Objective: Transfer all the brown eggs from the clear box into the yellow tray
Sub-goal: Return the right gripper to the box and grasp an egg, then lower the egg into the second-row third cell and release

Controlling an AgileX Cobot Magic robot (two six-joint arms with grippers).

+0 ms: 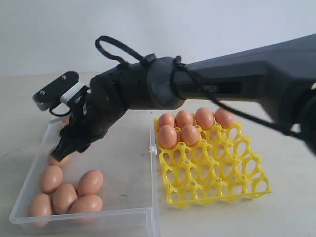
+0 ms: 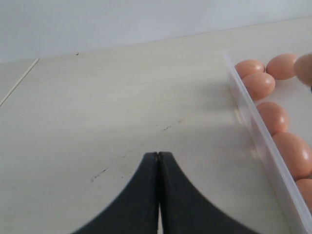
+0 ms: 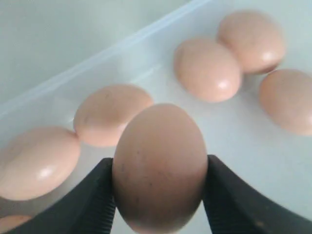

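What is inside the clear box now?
Five brown eggs lie in the clear box's near corner; another sits between the right gripper's fingers. The gripper covers the far part, so the total cannot be seen.

Each egg (image 1: 90, 181) was light reddish-brown; the tray (image 1: 216, 182) bright yellow; the box (image 1: 126, 168) clear, colourless; the tabletop (image 2: 97, 122) pale beige; the arm (image 1: 237, 79) black.

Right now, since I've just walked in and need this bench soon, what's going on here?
The right gripper is closed on a brown egg inside the clear box, where several more eggs lie. Six eggs already sit in the yellow tray, at its far end. The left gripper is shut, over the table beside the box.
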